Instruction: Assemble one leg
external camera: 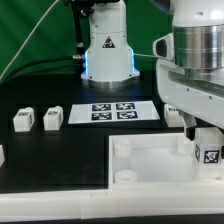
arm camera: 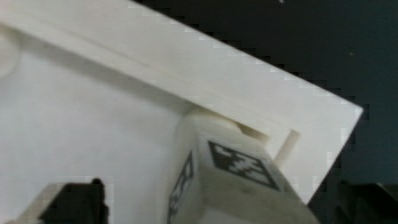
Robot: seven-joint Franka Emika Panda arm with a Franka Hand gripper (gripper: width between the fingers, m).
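Note:
A leg (external camera: pixel 208 150), a small white block with a black-and-white tag, stands at the near right corner of the large white tray-like piece (external camera: pixel 145 165). My gripper (external camera: pixel 206 134) is over it with one dark finger (external camera: pixel 190 124) beside it. In the wrist view the leg (arm camera: pixel 231 170) rises from the corner socket of the tray-like piece (arm camera: pixel 107 110). It stands between my fingers (arm camera: pixel 71 205), with a clear gap on one side. The gripper (arm camera: pixel 222 208) is open around the leg. Two more legs (external camera: pixel 24 120) (external camera: pixel 53 117) lie on the black table at the exterior view's left.
The marker board (external camera: pixel 110 111) lies flat behind the tray-like piece, in front of the robot base (external camera: pixel 108 50). Another white part (external camera: pixel 2 155) shows at the left edge. A white block (external camera: pixel 128 146) lies on the black table behind the tray-like piece.

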